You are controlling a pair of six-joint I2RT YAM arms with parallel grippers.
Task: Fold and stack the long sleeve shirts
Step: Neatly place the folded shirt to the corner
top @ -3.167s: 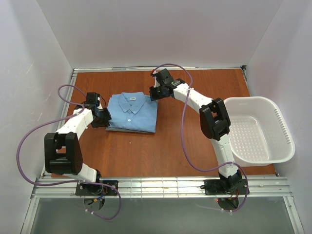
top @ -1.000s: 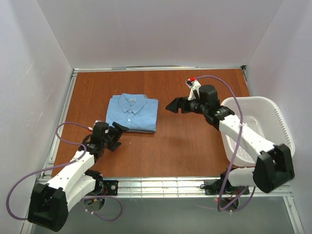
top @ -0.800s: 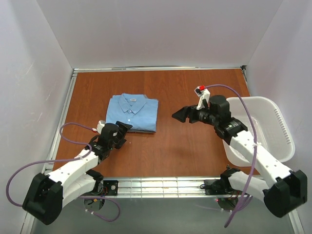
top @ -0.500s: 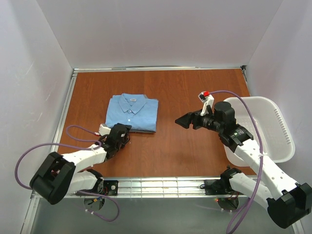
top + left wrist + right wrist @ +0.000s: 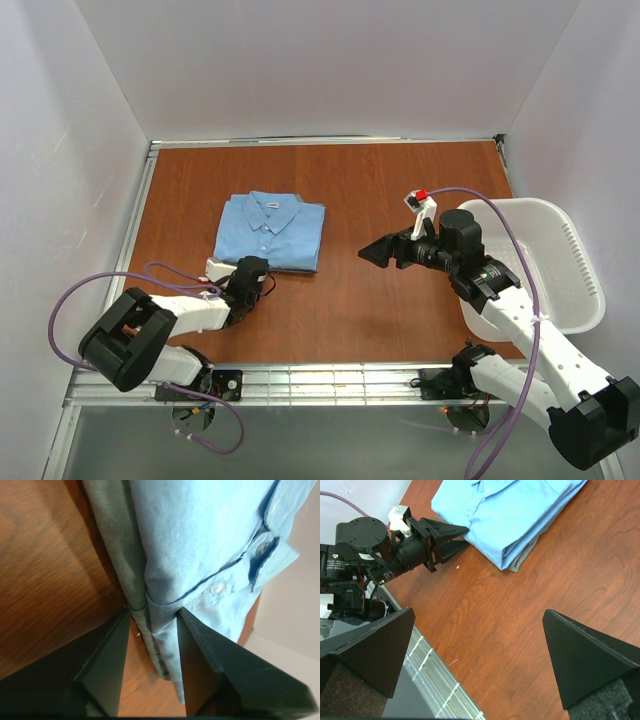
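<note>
When looking down from above, can see the light blue shirt [image 5: 270, 228] folded into a neat rectangle, collar toward the far side, left of centre on the wooden table [image 5: 380, 180]. Lies directly on the grey-green shirt [image 5: 112, 545], also folded, showing only as a darker edge along the near side. Can make out the left gripper [image 5: 258, 272] at the stack's near edge, low over the wood, with fingers [image 5: 107, 660] part-way closed to either side of the folded edges of both shirts and right against the cloth; cannot tell whether pinching tight or only bracketing. Well to the right, can see the right gripper [image 5: 375, 252] above bare wood, pointing left toward the stack, spread wide and holding nothing. Farther right, can see the white laundry basket [image 5: 585, 290] at the table's right edge.
</note>
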